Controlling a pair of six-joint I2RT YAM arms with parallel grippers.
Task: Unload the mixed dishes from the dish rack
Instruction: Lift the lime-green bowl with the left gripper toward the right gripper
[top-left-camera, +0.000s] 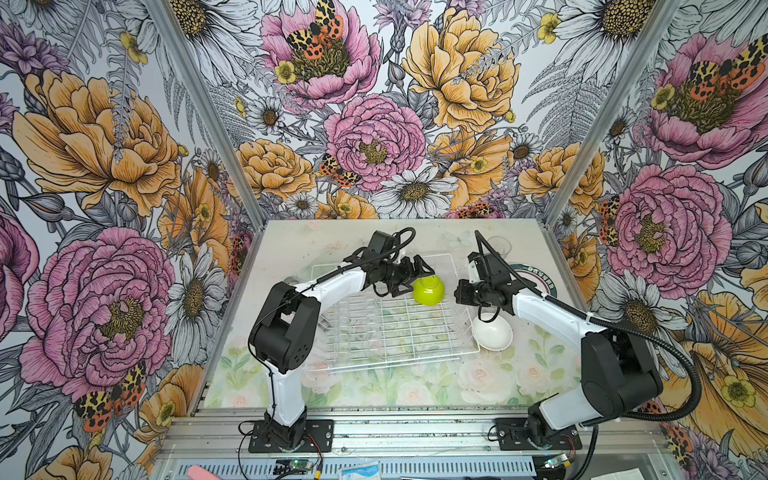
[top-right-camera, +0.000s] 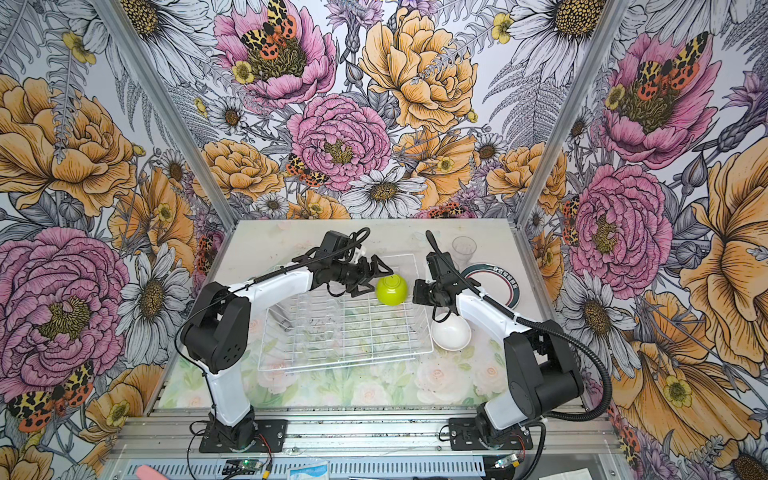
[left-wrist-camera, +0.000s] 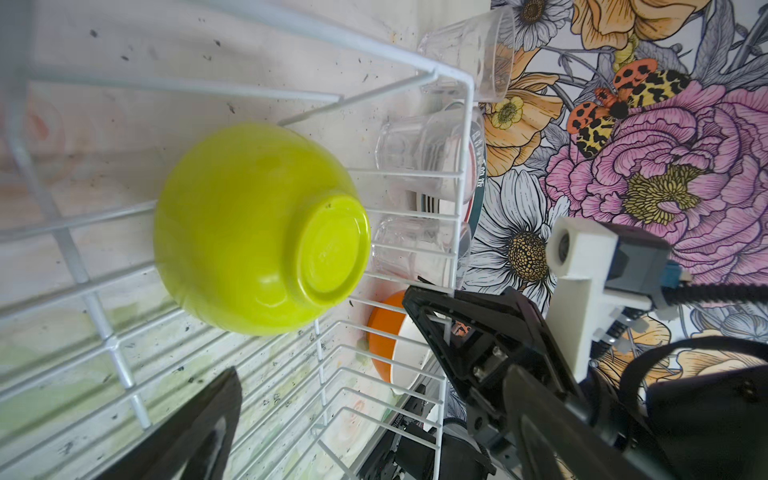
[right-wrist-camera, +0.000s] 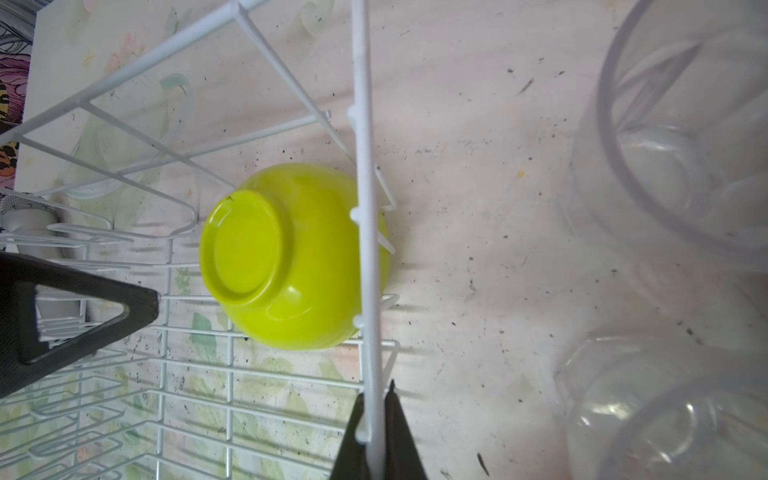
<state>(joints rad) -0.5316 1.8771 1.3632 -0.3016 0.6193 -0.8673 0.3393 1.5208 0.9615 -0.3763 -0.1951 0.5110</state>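
The upturned lime-green bowl (top-left-camera: 428, 289) lies in the 1 o'clock corner of the dish rack (top-left-camera: 386, 328). The left gripper (top-left-camera: 409, 277), jaws spread wide at the bowl's 9 o'clock, should straddle its rounded wall, close gently and lift clear of the rack's rim, which the right gripper (right-wrist-camera: 376, 401) pinches tight. The plates (top-right-camera: 500, 284) at 3 o'clock hide partly under that arm; the clear tumblers (right-wrist-camera: 673, 166) blur

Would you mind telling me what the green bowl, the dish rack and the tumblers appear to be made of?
The green bowl looks like glossy moulded plastic: uniform colour, soft highlights, though glazed ceramic is possible. The dish rack seems white-coated metal wire: thin, rigid rods with joints. The tumblers look like clear plastic, slightly hazy.
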